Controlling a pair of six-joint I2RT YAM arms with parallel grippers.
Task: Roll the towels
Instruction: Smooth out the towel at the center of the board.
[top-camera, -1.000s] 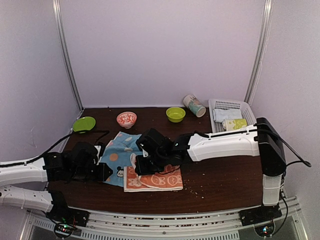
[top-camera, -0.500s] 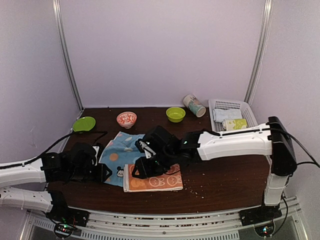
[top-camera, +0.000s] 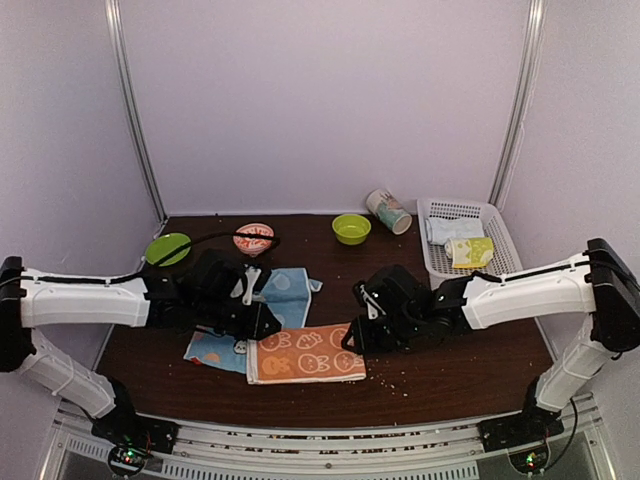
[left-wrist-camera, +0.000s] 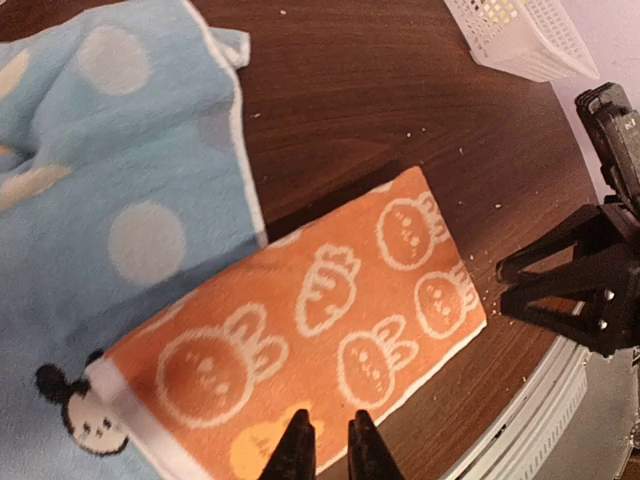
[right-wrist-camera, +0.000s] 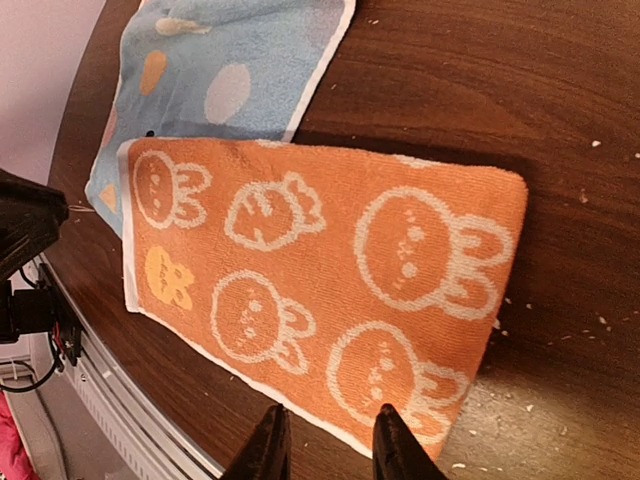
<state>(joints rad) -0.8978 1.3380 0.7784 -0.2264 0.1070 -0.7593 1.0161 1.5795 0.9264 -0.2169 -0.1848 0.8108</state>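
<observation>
Orange towel (top-camera: 305, 353) flat over blue towel (top-camera: 285, 292); left fingers (left-wrist-camera: 298, 450) barely apart, right fingers (right-wrist-camera: 268, 448) open.

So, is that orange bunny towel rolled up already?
No, the orange towel lies flat on the table, one end overlapping the blue towel.

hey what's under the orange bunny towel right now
One end of the orange towel lies over the edge of the blue towel; the rest sits on the brown table. How far the blue cloth runs beneath is hidden.
</observation>
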